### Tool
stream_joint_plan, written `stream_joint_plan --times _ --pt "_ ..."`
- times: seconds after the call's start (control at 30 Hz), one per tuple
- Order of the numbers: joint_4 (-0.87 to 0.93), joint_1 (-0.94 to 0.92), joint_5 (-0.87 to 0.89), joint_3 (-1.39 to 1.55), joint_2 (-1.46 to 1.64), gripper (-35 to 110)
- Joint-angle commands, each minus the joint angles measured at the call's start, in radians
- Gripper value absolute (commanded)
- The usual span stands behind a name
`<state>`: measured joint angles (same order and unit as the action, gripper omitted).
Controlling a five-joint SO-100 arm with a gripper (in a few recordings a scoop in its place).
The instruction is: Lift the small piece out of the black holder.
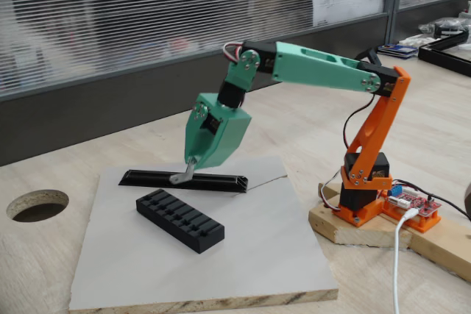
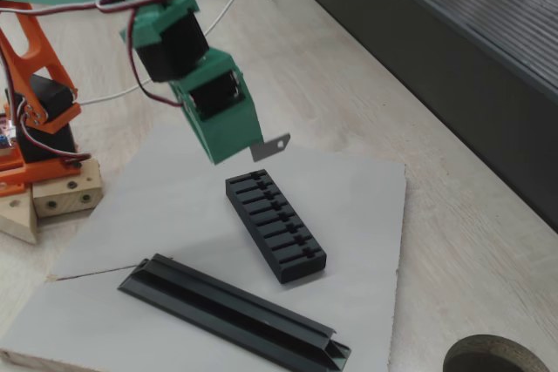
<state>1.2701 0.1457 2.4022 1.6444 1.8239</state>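
Now the tool (image 2: 251, 147) holds the small piece (image 2: 272, 145) above the black holder (image 2: 275, 226).

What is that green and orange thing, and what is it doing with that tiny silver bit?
It is a small robot arm, green on top and orange at the bottom, bolted to a block of wood. Two cameras stand still and look at it: one from the side, one from higher up on the other side.

At its end is a green gripper, like a two-finger hand. It pinches a tiny grey metal tab with a small hole and holds it up in the air.

On the pale grey board lie two black things. One is a short black block with a row of slots on top. The other is a long thin black rail. The tab touches neither of them.
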Motion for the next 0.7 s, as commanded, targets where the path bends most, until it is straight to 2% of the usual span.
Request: stream_joint_plan --times 0.0,0.37,0.53,0.67 --pt "0.003 -0.003 0.008 -0.017 0.118 6" --pt "0.011 -0.006 0.014 -0.014 0.325 6" --pt "0.015 -0.143 0.009 -0.014 0.397 6" --pt "0.017 -0.179 0.006 -0.002 0.463 6"
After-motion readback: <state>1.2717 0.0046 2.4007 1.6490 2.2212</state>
